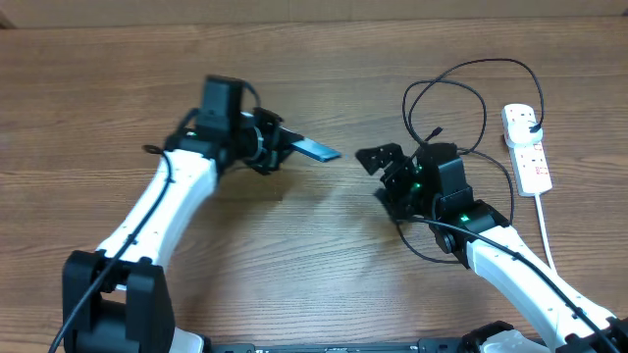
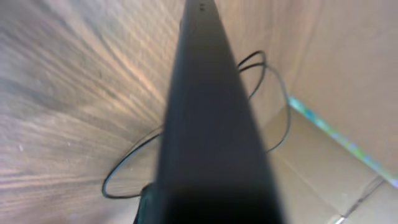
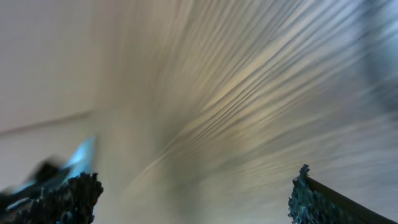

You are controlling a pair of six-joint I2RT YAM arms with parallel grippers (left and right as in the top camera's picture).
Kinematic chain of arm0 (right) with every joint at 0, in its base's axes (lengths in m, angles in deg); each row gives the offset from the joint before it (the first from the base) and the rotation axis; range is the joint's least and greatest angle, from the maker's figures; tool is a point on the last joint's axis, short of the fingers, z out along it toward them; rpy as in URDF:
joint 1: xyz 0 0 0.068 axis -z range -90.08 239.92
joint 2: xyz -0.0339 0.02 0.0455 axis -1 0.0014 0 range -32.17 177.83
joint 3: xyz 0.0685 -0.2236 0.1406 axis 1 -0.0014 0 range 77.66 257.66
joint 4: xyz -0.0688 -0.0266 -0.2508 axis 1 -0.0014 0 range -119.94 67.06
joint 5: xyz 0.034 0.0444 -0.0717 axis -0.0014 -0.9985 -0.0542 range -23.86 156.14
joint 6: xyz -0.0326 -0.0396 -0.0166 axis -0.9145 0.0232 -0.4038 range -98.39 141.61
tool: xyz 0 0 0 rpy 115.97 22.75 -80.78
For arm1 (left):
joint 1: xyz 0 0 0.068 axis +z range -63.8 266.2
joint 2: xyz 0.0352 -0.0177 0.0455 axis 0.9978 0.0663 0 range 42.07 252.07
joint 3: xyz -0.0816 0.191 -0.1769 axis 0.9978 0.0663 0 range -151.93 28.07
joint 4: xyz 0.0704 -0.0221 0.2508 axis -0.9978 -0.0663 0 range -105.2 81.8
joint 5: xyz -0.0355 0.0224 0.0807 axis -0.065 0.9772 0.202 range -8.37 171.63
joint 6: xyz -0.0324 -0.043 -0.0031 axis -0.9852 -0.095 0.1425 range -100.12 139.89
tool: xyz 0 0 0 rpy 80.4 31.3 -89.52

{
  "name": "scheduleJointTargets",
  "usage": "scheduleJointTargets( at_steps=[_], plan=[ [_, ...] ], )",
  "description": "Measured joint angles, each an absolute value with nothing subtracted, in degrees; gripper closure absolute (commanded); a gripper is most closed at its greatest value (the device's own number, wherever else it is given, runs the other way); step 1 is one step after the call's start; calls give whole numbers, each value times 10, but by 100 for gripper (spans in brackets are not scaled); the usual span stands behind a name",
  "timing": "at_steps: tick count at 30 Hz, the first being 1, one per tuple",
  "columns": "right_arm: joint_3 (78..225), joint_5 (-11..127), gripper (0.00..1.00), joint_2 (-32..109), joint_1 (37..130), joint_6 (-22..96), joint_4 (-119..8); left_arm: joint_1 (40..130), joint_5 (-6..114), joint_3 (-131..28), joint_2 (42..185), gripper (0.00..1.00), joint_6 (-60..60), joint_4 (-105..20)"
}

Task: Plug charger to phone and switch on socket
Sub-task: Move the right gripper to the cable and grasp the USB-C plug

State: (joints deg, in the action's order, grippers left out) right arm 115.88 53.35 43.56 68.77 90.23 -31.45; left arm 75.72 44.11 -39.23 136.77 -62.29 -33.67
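Black cable loose on the table, phone held aloft

Item 1, phone (image 1: 316,150): we log it left of the table's middle, clamped at one end by the left pincer (image 1: 285,144), its free end pointing toward the right edge. The left wrist view shows only its dark side running up the picture.

Item 2, right pincer (image 1: 376,160): it sits just right of the table's middle, facing the phone's free end but apart from it. Its fingers (image 3: 68,193) stand wide apart with nothing between them.

Item 3, cable (image 1: 407,98): it lies in loose loops toward the far right corner. Its connector tip (image 1: 435,130) lies just behind the right pincer and is not held. Its plug (image 1: 531,122) seems to sit in the power strip (image 1: 527,147) near the right edge.

Item 4, white cord (image 1: 546,230): it runs from the strip to the near edge.

Step in hand, as we judge it: fetch the tip. We would turn the right pincer back toward the far edge and grip the cable just behind the tip, leaving the tip proud and square. The left pincer should keep the phone steady with its port end clear. The loops may drag, so slack needs watching. We cannot read the switch positions.
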Motion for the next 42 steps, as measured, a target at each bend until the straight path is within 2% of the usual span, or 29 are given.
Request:
scheduleJointTargets(
  at_steps=[6,11,16,23,28,31,42],
  plan=[
    [1163,663,0,436,688,733,-349,821,382,-392,1368,87,-547,-352],
    [1239,722,0,439,707,671,-479,821,360,-392,1368,87,-514,-371],
    [1368,749,11,473,751,643,-574,821,355,-392,1369,86,-501,-371],
    [1542,763,22,640,792,596,-684,821,356,-392,1369,87,-500,-371],
    [1601,767,31,757,803,583,-682,819,356,-392,1369,86,-499,-385],
    [1603,767,33,804,812,580,-655,810,357,-392,1369,86,-498,-402],
    [1606,771,42,885,816,587,-613,793,358,-392,1370,87,-489,-403]
  ],
)
